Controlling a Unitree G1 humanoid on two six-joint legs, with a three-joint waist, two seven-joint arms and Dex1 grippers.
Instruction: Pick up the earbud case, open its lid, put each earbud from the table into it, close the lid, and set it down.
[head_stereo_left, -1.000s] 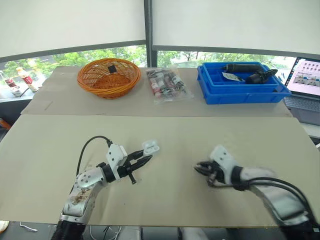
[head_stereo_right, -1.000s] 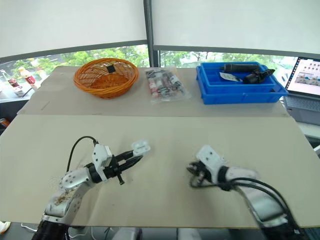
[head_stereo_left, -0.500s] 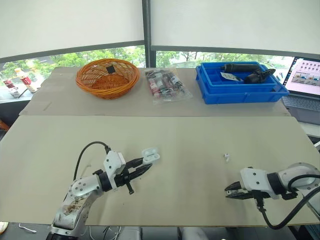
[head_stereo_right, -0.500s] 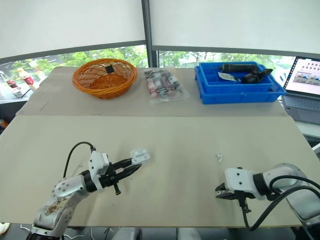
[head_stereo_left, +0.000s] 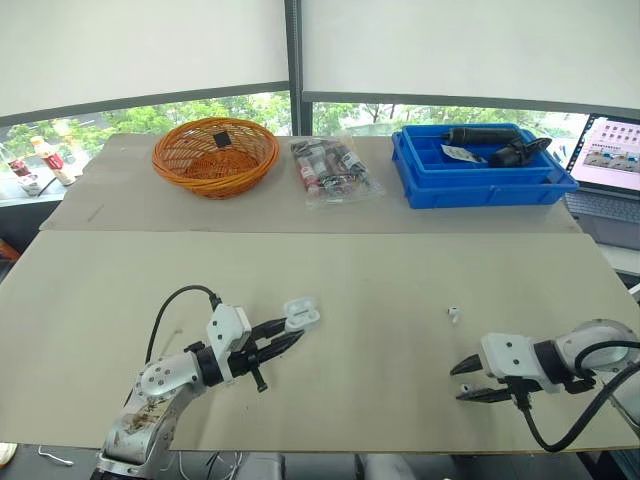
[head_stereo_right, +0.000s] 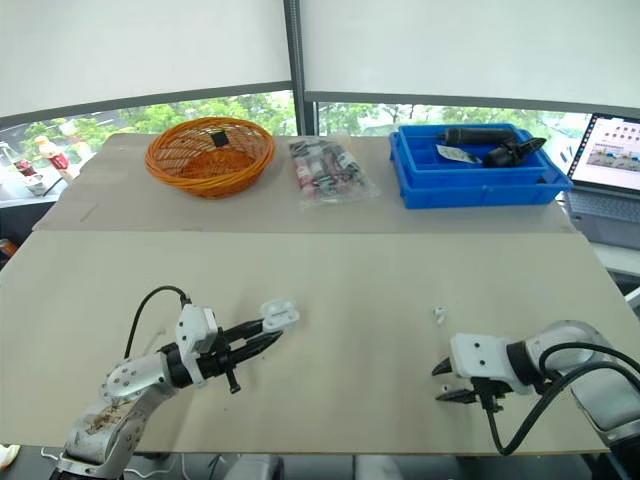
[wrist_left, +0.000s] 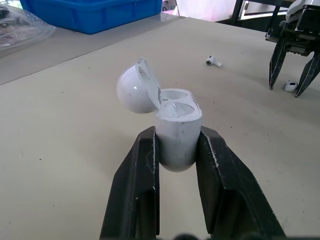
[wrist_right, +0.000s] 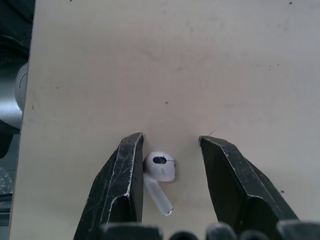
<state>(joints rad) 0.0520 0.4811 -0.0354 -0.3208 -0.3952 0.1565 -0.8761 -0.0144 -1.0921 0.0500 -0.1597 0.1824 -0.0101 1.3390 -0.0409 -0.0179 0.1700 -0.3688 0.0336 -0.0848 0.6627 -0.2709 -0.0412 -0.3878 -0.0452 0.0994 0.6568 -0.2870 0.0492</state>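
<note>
The left gripper (head_stereo_left: 286, 331) is clamping the body of the earbud case (wrist_left: 178, 125) between both fingers, holding it over the robot's left side of the tabletop (head_stereo_left: 380, 265). The case's lid (wrist_left: 136, 87) is standing open, tilted back on its hinge. The right gripper (wrist_right: 171, 140) is sitting low over the robot's right side of the tabletop with its fingers spread wide, straddling one earbud (wrist_right: 160, 167). That earbud is lying on the surface just beside one finger, with a clear gap to the other. A second earbud (head_stereo_left: 453, 314) is lying on the tabletop near the right gripper, on its far side.
</note>
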